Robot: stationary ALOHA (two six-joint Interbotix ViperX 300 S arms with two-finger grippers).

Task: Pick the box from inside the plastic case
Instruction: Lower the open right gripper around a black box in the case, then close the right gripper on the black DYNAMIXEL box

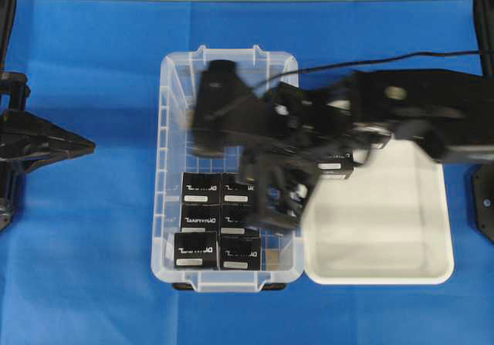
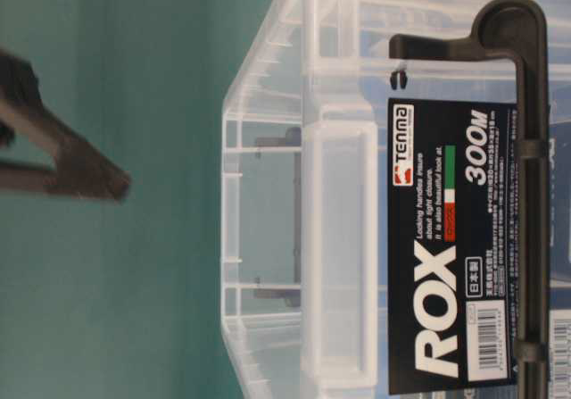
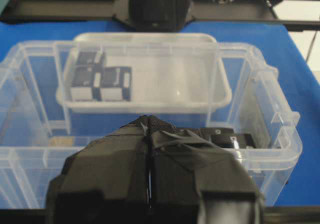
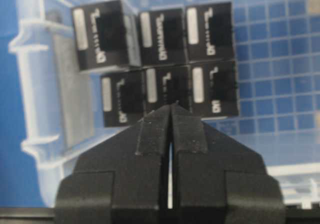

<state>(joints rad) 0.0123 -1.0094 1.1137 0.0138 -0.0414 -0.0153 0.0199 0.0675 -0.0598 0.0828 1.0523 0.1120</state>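
Note:
The clear plastic case [image 1: 164, 167] sits mid-table with several look-alike black boxes [image 1: 199, 187] packed in two columns at its near end. My right gripper [image 1: 272, 200] reaches in over the case from the right, blurred. In the right wrist view the right gripper [image 4: 171, 104] is shut and empty. Its tips hang just above the middle box [image 4: 161, 86] of the nearer row. My left gripper [image 1: 85, 146] hangs above the blue cloth left of the case, shut on nothing, seen shut in its own view [image 3: 149, 120].
A shallow white tray [image 1: 386, 237] lies against the case's right side. It holds several black boxes [image 3: 100, 77] at its far corner, one showing under the right arm [image 1: 334, 165]. The case's far half shows bare grid floor [image 4: 280, 58]. Blue cloth surrounds everything.

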